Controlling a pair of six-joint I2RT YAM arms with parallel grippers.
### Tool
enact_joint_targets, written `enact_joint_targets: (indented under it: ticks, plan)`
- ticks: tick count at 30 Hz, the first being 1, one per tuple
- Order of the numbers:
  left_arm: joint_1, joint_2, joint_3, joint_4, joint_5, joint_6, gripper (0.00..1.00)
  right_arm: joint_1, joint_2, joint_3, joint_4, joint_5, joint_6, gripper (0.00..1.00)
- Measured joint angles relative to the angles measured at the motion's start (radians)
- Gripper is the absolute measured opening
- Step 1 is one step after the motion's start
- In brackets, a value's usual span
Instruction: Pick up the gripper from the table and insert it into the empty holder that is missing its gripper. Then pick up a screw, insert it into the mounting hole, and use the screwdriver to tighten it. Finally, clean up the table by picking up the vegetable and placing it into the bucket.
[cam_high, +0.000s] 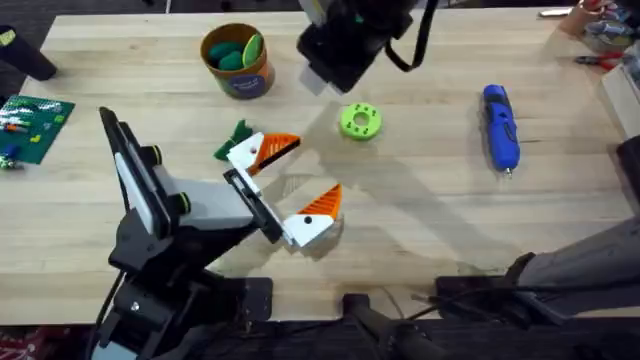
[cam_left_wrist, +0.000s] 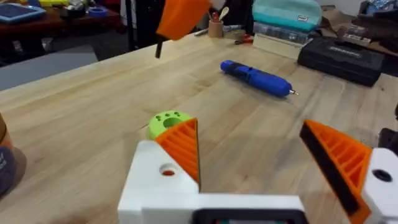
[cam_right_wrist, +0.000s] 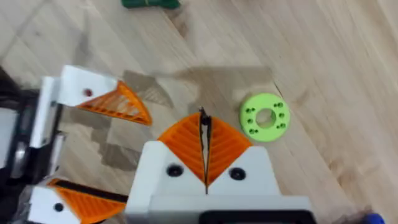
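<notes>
My left gripper stands open low over the table's middle. The gripper, a white finger with an orange ribbed tip, sits on its black bar holder; its mounting hole looks unfilled. My right gripper hangs high above, shut on a thin dark screw. The blue screwdriver lies at the right. The dark green vegetable lies beside the seated finger. The orange-tan bucket stands at the back, green pieces inside.
A lime-green ring disc lies just beyond the left gripper. A green board sits at the left edge. A teal box and a black case stand at the right side.
</notes>
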Motion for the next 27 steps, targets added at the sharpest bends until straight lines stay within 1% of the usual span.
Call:
enact_joint_targets:
  ticks: [6,19,23,27]
  plan:
    - [0.000,0.000,0.000,0.000,0.000,0.000,0.986,0.069,0.000,0.044,-0.021,0.000,-0.024,0.007]
    - [0.000,0.000,0.000,0.000,0.000,0.000,0.986,0.222,0.000,0.046,-0.024,-0.001,-0.038,0.006]
    - [0.000,0.000,0.000,0.000,0.000,0.000,0.986,0.255,0.000,0.046,-0.024,-0.001,-0.038,0.006]
    - [0.000,0.000,0.000,0.000,0.000,0.000,0.986,0.272,0.000,0.046,-0.024,-0.001,-0.038,0.006]
